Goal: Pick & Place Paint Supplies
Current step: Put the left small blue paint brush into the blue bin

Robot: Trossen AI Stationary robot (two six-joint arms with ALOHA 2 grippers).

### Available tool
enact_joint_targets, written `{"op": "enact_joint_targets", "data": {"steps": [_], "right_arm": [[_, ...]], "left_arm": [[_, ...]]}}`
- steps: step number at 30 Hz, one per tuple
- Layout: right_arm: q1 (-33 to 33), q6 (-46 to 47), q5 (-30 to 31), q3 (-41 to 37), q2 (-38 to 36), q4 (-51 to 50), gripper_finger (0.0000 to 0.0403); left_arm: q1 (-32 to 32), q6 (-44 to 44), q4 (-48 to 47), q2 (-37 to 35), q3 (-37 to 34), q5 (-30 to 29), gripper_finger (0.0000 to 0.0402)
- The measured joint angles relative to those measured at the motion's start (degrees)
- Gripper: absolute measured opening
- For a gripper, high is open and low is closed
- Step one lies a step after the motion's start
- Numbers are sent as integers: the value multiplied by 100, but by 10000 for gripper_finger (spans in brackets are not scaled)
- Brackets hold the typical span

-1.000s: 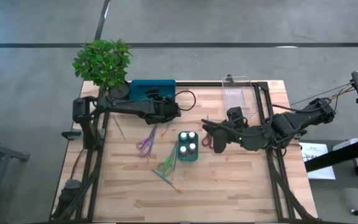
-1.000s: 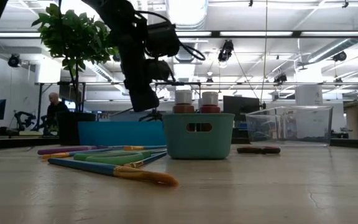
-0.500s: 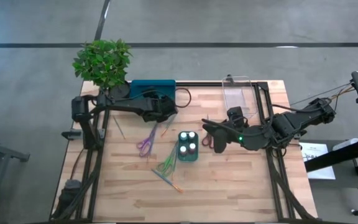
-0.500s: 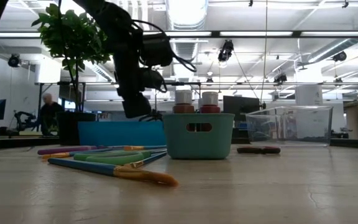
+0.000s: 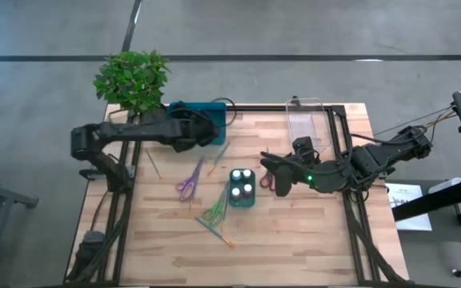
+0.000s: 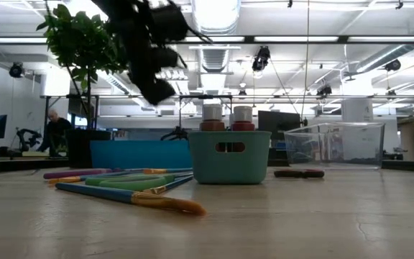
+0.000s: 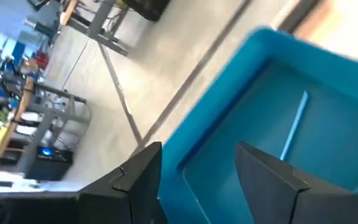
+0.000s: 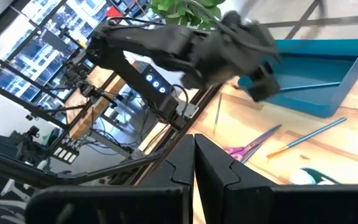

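Observation:
My left gripper (image 5: 211, 128) (image 7: 197, 180) hangs open above the blue tray (image 5: 198, 114) at the far left and touches nothing. A thin blue brush (image 7: 294, 127) lies on the tray's floor. White-capped pots (image 5: 242, 186) stand in a small teal basket (image 6: 230, 157) at mid-table. Around it lie purple scissors (image 5: 189, 180), green scissors (image 5: 214, 210), another brush (image 5: 219, 154) and an orange-tipped brush (image 6: 131, 196). Red scissors (image 5: 266, 181) lie next to my right gripper (image 5: 282, 178) (image 8: 194, 163), which is shut and holds nothing.
A potted plant (image 5: 133, 80) stands at the far left corner beside the blue tray. A clear plastic tray (image 5: 309, 124) sits at the far right. A thin stick (image 5: 154, 164) lies near the left rail. A person (image 6: 54, 129) shows far off in the room.
My left gripper has opened. It has risen and drawn back toward the table's far left, from the blue tray's near edge to above the tray. My right arm has kept still.

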Motion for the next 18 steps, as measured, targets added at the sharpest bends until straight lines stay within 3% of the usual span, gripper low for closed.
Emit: {"op": "enact_joint_targets", "data": {"steps": [9,14,18], "right_arm": [[12,-227,94,-2,0,76,9],[31,-313,97,-2,0,162,9],[40,-368,99,-2,0,192,9]], "left_arm": [[262,-1114,-1218,-994,0,108,210],[225,-1451,-1663,-1459,-37,876,210],[141,-1201,-1714,-1936,-284,1884,210]]}}
